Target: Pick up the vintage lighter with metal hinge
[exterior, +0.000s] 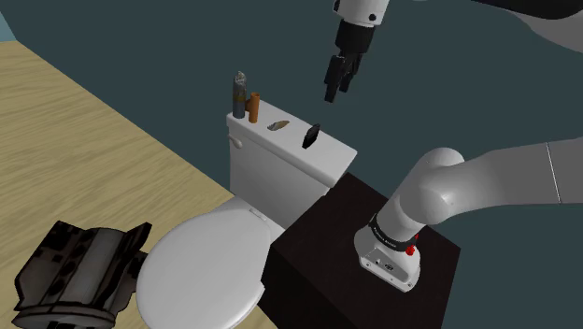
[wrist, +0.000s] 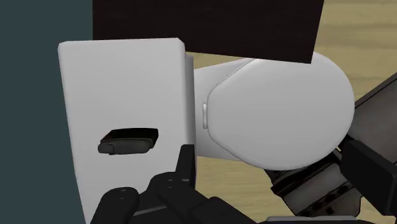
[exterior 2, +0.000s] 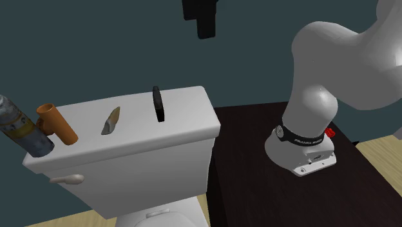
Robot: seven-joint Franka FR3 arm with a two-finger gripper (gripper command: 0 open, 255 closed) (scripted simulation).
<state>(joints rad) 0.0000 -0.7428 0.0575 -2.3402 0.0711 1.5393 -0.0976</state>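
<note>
We start at the all-black two-finger claw [exterior: 338, 82], which hangs in the air on the white arm and points downward, touching nothing. We cannot tell whether it is open or closed.

Below the claw and apart from it is the small black oblong lighter [wrist: 129, 141], resting on the flat white tank lid [exterior 2: 187, 119] of the toilet. Of the things on that lid, it is the one nearest the claw. Its long axis runs across the lid's short way, from the teal wall [exterior: 187, 47] toward the bowl. In the wrist view a thinner rounded end points to the wall and the broader body points to the bowl. In the second exterior view we read it as standing on a narrow edge rather than lying flat.

Farther from the claw along the lid lies a small flat grey-tan sliver [exterior 2: 111, 120]. Beyond it is a leaning brown-orange tube [exterior 2: 57, 124], and at the lid's far end a grey can with a yellowish label [exterior 2: 16, 126]. We cannot tell whether the tube and the can touch.

Under the lid, a white flush lever [exterior 2: 67, 178] sticks out of the tank's front. The bowl is shut under its white oval seat cover [exterior: 201, 271], so its inside is hidden.

Just beside the tank stands the dark box stand [exterior: 318, 243] that carries the arm's base. Farthest from the claw, a dark blocky object [exterior: 79, 276] sits on the pale wooden floor [exterior: 75, 140] next to the bowl.
</note>
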